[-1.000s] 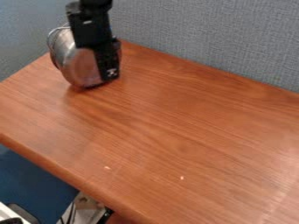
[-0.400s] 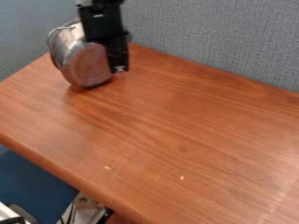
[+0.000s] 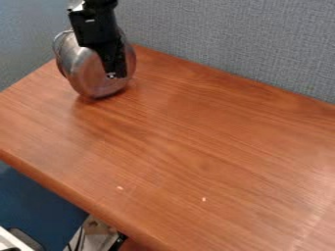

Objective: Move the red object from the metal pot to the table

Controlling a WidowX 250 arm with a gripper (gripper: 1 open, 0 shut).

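Gripper (image 3: 116,75): jaws pressed together. Can't make out anything pinched between them; view too small and dark there. Fingers point down and overlap the right part of the metal pot (image 3: 88,75) in view; contact with it, can't tell. Black arm (image 3: 94,22) rises from the gripper above the pot, out the top of frame.

Pot is shiny silver, looks tipped rather than upright, rounded face toward the camera, sitting near the table's far left corner. Red object: not visible, so can't confirm it's in the pot.

Table (image 3: 197,157), reddish-brown wood grain, runs under the pot and out toward the camera. Grey fabric panel (image 3: 236,44) behind the pot. White item and dark cables (image 3: 94,231) well below the pot in frame, past the table edge.
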